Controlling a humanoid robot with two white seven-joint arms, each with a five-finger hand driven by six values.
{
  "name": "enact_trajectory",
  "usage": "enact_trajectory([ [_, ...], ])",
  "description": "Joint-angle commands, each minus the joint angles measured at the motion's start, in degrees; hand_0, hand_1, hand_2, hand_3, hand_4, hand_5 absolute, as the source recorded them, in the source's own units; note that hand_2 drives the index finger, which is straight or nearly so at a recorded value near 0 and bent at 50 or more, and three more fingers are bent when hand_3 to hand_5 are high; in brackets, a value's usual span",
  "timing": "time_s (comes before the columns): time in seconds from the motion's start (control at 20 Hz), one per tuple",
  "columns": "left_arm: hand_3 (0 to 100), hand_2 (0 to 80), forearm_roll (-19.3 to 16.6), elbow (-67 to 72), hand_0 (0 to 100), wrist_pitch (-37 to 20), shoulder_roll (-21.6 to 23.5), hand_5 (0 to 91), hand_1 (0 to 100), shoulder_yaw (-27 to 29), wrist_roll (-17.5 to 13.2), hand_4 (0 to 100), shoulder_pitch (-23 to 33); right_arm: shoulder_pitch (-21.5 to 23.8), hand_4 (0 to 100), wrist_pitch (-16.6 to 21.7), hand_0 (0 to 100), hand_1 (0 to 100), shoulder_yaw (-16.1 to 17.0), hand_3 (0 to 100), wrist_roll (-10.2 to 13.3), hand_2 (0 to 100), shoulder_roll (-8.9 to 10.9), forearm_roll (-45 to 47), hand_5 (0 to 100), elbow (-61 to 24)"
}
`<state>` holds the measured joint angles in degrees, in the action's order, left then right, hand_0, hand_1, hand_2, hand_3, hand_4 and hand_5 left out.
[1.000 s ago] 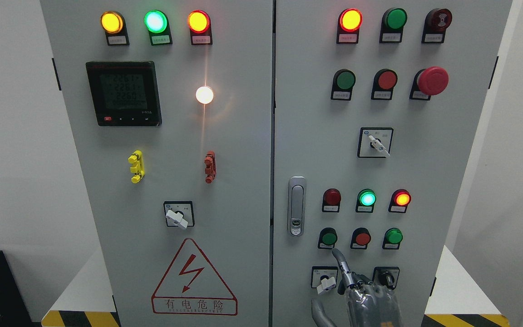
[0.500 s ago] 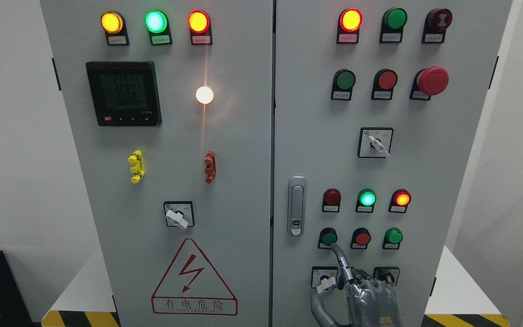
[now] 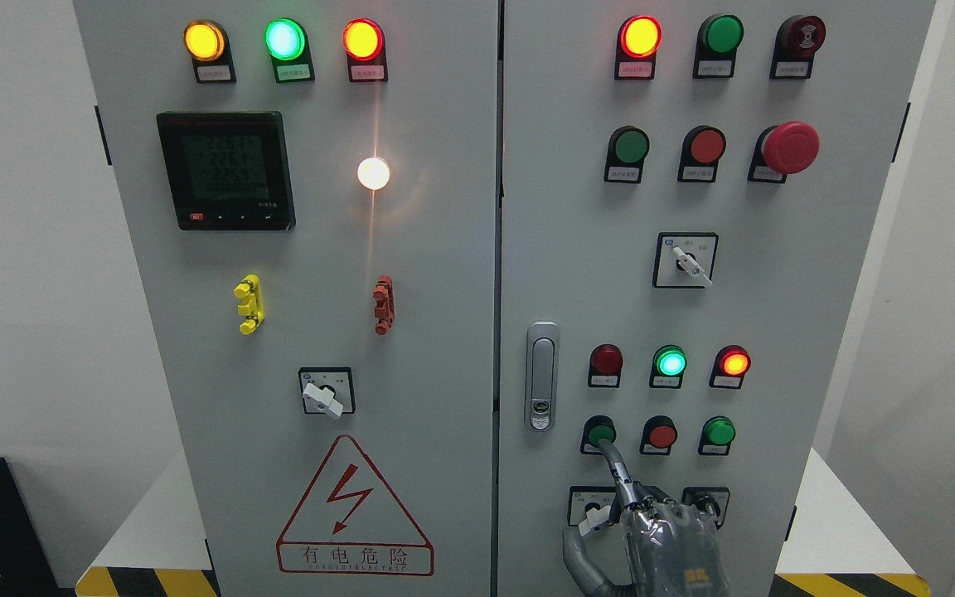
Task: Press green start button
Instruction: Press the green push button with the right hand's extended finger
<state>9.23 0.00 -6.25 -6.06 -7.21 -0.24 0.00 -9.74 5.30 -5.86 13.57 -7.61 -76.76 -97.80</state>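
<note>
The green push button (image 3: 600, 432) sits at the left end of the lowest button row on the right cabinet door (image 3: 776, 332). My right hand (image 3: 658, 537) rises from the bottom edge just below it. Its index finger (image 3: 615, 469) points up and to the left, and its tip meets the button's lower edge. The other fingers are curled into the palm and the thumb points up at the left; the hand holds nothing. It covers part of the selector switch (image 3: 592, 507) below the button. The left arm is out of view.
A red button (image 3: 661, 434) and a second green button (image 3: 719, 431) follow in the same row. Above them are a dark red, a lit green (image 3: 671, 362) and a lit red lamp. A door handle (image 3: 540, 376) stands left; another selector switch (image 3: 705, 500) peeks out right.
The right hand has risen and shifted slightly left. Its index fingertip has gone from just below the green button to touching the button's lower edge.
</note>
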Motion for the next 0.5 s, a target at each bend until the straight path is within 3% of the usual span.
enact_trajectory([
  [0.0, 0, 0.0, 0.0, 1.7, 12, 0.0, 0.0, 0.0, 56, 0.0, 0.0, 0, -1.6, -0.7, 77, 0.0, 47, 40, -0.1, 69, 0.0, 0, 0.06, 0.0, 89, 1.8],
  [0.45, 0, 0.0, 0.0, 1.7, 12, 0.0, 0.0, 0.0, 56, 0.0, 0.0, 0, -1.5, -1.2, 78, 0.0, 48, 40, 0.1, 69, -0.1, 0, 0.06, 0.2, 89, 2.3],
])
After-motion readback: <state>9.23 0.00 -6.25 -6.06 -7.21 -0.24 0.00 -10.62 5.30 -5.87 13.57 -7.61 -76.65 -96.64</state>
